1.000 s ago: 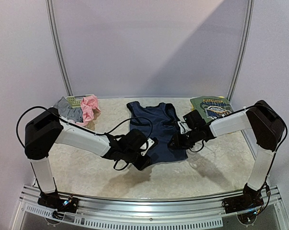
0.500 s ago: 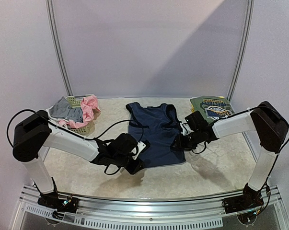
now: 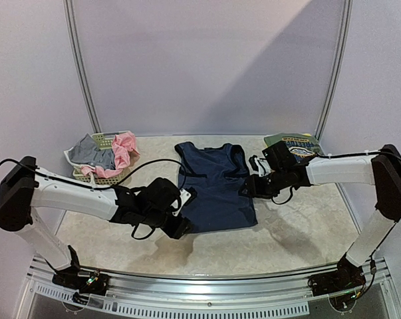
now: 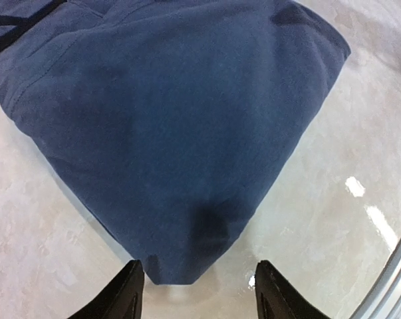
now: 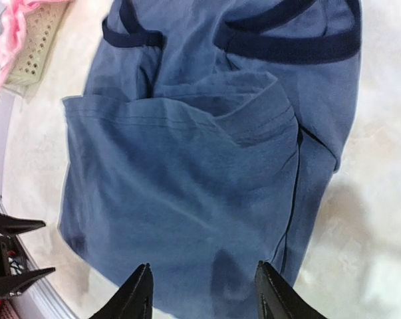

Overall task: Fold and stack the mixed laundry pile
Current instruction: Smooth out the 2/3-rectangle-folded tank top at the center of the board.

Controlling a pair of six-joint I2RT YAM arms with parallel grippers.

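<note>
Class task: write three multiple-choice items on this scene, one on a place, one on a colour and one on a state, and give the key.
1. Where is the basket? A far left; B far right; C centre.
2. What colour is the dress? A pink; B navy; C green.
3. How is the left tool? A shut on the dress; B shut on the basket; C open.
Key: 1 A, it sits at the far-left corner in the top view; 2 B, the cloth is dark blue in every view; 3 C, its fingers stand apart at the dress corner, gripping nothing.
</note>
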